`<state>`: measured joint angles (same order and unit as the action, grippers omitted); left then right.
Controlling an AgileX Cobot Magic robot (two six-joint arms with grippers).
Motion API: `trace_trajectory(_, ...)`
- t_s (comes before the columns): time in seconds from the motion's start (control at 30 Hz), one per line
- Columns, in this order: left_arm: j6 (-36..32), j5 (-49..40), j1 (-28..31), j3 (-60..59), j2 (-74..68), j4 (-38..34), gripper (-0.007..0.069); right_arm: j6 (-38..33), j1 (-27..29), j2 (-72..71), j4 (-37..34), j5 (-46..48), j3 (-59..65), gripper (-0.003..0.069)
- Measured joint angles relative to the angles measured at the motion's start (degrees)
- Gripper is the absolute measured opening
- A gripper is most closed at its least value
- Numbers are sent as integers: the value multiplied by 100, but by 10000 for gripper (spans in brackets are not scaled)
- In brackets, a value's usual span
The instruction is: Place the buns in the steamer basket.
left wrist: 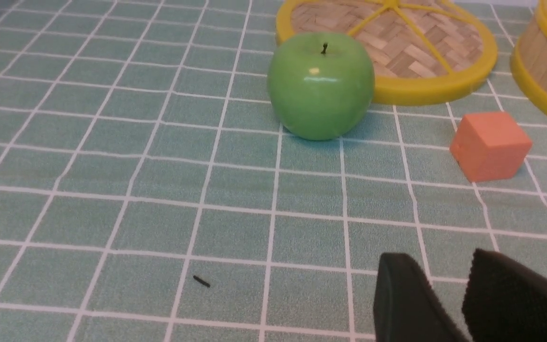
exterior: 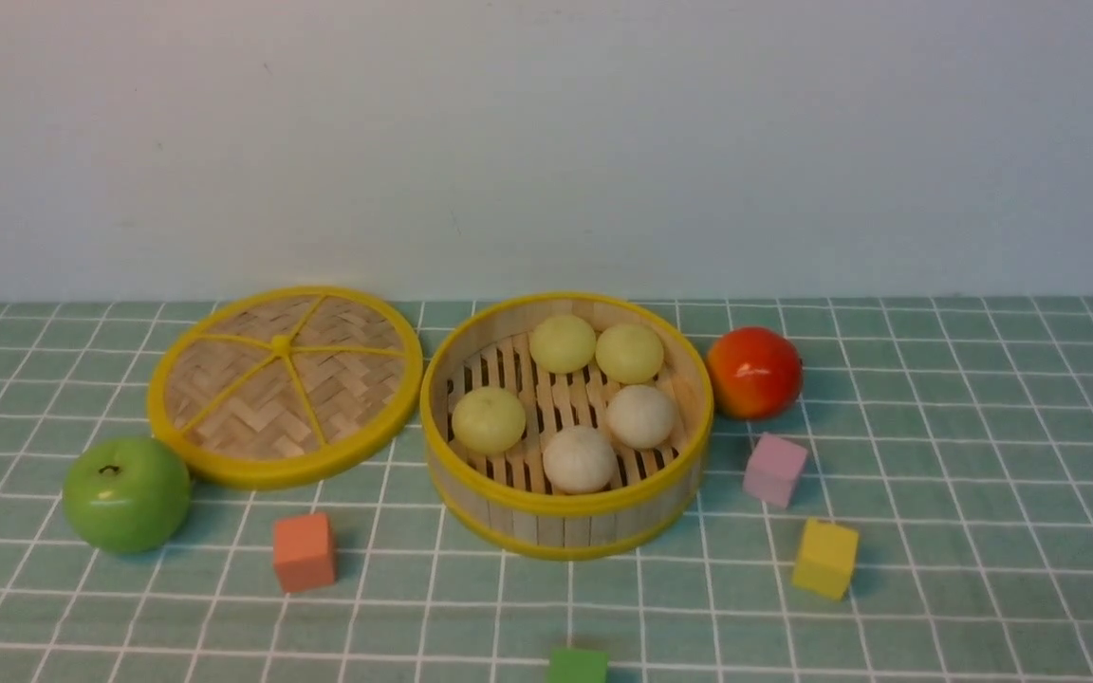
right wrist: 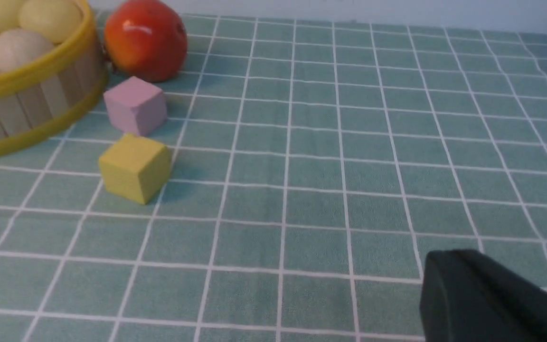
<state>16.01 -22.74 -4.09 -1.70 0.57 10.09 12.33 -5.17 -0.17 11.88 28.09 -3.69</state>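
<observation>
Evidently the loading step is complete: all five buns (exterior: 565,403) lie inside the steamer basket (exterior: 565,520), three pale yellow-green toward its far and left side, two off-white toward its near right. None remains on the checked cloth (exterior: 964,531) outside the basket. The left gripper (left wrist: 449,297) hangs low over bare cloth, well clear of the basket, its jaws parted by a narrow gap with nothing between them. The right gripper (right wrist: 487,294) shows as one closed dark mass, empty, well apart from the basket. In my judgement, nothing remains but to keep both arms clear.
</observation>
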Motion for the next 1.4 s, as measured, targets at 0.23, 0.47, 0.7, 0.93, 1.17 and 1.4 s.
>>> trace_trajectory(0.23, 0, 9, 0, 0, 0, 12, 228, -117, 50, -45, -107, -540, 446, 3)
trace_trajectory(0.47, 0, 9, 0, 0, 0, 12, 228, -172, 50, -45, -107, -569, 448, 7)
trace_trajectory(0.7, 0, 9, 0, 0, 0, 12, 234, -174, 50, -45, -107, -576, 452, 14)
trace_trajectory(0.93, 0, 9, 0, 0, 0, 12, 237, -174, 50, -45, -107, -581, 452, 22)
trace_trajectory(1.17, 0, 9, 0, 0, 0, 12, 237, -174, 50, -45, -107, -581, 452, 31)
trace_trajectory(1.4, 0, 9, 0, -2, 0, 12, 237, -174, 50, -45, -107, -581, 452, 39)
